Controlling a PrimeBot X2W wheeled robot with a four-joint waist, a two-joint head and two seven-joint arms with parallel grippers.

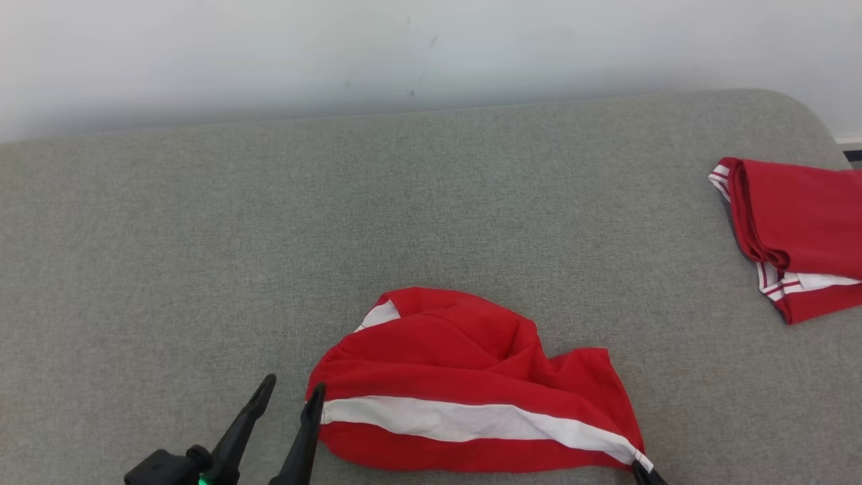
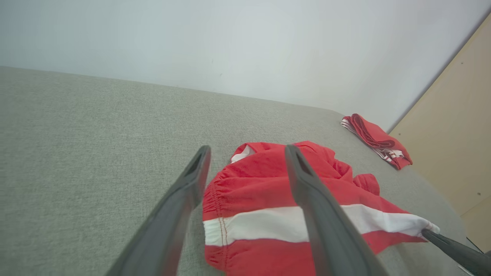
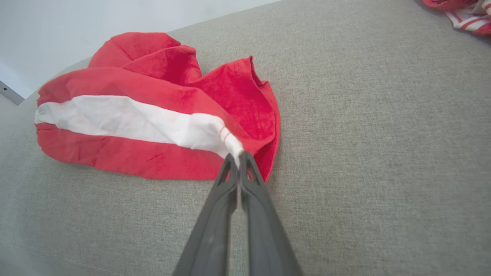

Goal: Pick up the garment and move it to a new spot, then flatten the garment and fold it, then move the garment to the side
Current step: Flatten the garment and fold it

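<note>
The garment (image 1: 465, 384) is a crumpled pair of red shorts with a white side stripe, lying on the grey cushioned surface near its front edge; it also shows in the wrist views (image 2: 268, 203) (image 3: 153, 115). My left gripper (image 1: 288, 396) stands open at the garment's left, waistband end, neither finger (image 1: 311, 421) touching the cloth edge. In the left wrist view the open fingers (image 2: 191, 184) straddle that elastic end. My right gripper (image 3: 238, 157) is shut on the garment's right corner, where the white stripe ends (image 1: 643, 465).
A second red garment with white trim (image 1: 794, 229) lies folded at the far right of the grey surface (image 1: 337, 222). A white wall runs behind. A tan panel (image 2: 460, 134) stands beyond the right end.
</note>
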